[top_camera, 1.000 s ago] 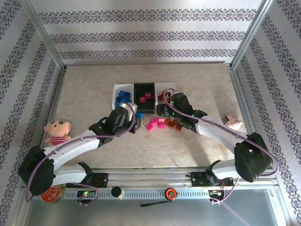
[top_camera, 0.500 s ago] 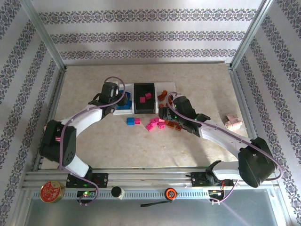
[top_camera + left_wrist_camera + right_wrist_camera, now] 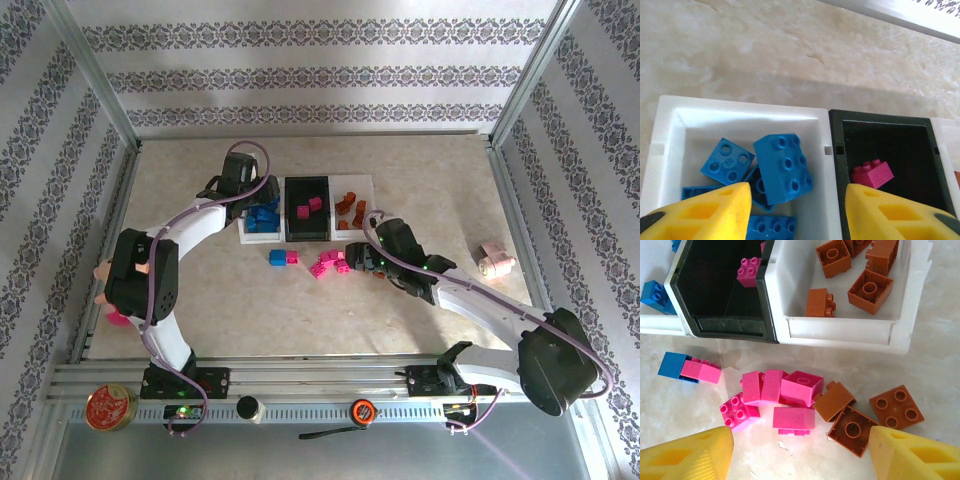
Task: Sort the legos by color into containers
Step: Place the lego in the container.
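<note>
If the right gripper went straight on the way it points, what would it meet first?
Most likely the loose bricks on the table: a pink brick and a brown brick lie right ahead between the open fingers of the right gripper. Which it touches first is unclear.

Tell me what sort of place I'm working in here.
Probably a lab test cell, not a home: a tabletop boxed in by aluminium frame posts and patterned wallpaper panels, with a mounting rail along the near edge.

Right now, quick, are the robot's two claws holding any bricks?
Left gripper: open, empty, over the blue legos.
Right gripper: open, empty, over the pink legos.
</note>
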Controlling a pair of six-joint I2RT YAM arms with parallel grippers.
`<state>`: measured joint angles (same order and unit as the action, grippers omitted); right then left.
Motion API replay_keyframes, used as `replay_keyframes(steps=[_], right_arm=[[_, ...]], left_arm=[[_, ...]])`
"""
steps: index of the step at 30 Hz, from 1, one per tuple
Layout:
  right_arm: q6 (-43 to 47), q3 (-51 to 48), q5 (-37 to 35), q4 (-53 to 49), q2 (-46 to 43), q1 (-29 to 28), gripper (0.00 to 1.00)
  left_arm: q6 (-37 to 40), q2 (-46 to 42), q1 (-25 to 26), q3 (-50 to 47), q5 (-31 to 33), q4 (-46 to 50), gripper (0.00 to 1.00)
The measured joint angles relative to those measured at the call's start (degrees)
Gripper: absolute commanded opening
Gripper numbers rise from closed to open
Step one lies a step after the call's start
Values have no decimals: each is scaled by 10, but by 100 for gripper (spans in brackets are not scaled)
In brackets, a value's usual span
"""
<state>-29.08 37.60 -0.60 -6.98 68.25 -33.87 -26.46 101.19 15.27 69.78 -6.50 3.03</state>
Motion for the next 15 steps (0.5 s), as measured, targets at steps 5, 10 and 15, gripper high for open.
replay_keyframes(steps=[5,10,15], right_arm=[[0,-4,0,-7,-2,0,72],[0,-6,-5,-17,-1,11,72],[-9,-15,-17,-21,12,43,71]], left_arm=[[-12,-41,0,-10,-26,3,73],[-26,-159,13,-77,-45,-10,88],[-44,-278,55,-183,-56,-38,100]])
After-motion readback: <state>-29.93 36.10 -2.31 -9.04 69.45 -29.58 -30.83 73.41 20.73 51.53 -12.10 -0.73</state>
